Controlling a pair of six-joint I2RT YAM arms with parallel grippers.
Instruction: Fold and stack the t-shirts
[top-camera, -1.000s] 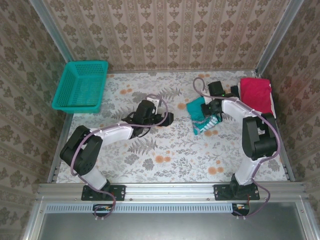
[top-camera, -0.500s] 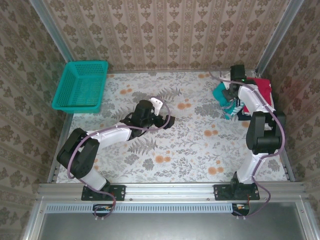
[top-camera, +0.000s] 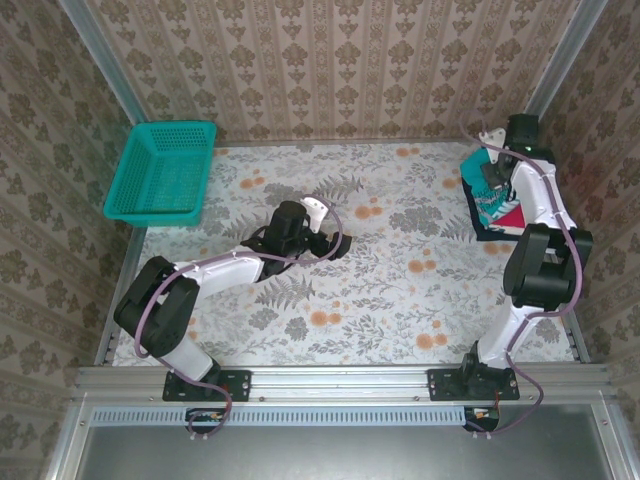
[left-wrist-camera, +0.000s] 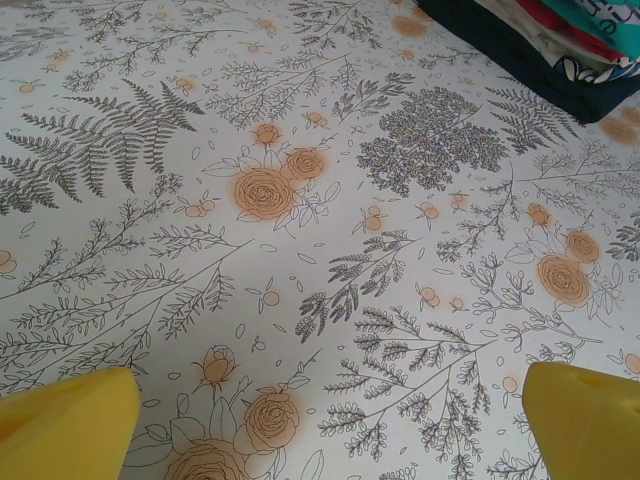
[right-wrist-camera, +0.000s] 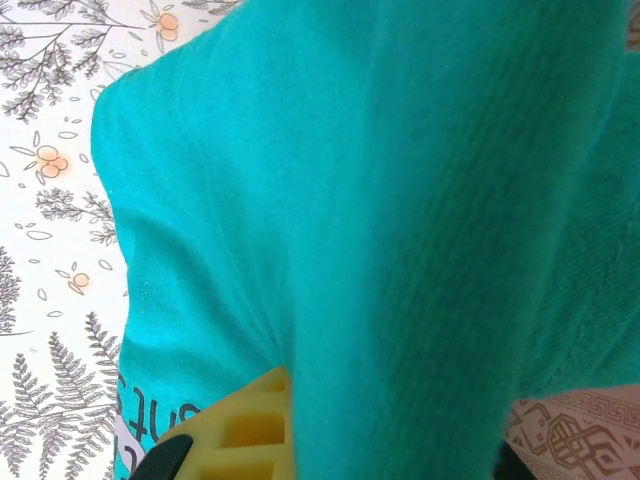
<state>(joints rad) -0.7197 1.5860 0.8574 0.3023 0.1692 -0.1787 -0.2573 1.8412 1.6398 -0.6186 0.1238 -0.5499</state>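
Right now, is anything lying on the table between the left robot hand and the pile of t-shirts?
No. Between the left gripper and the t-shirts the flowery table is bare, as the left wrist and top views show.

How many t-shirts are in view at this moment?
3. All are at the far right edge of the table: the teal t-shirt held over the stack by the right gripper, the red t-shirt under it, and the navy t-shirt lowest. Others may be hidden between them.
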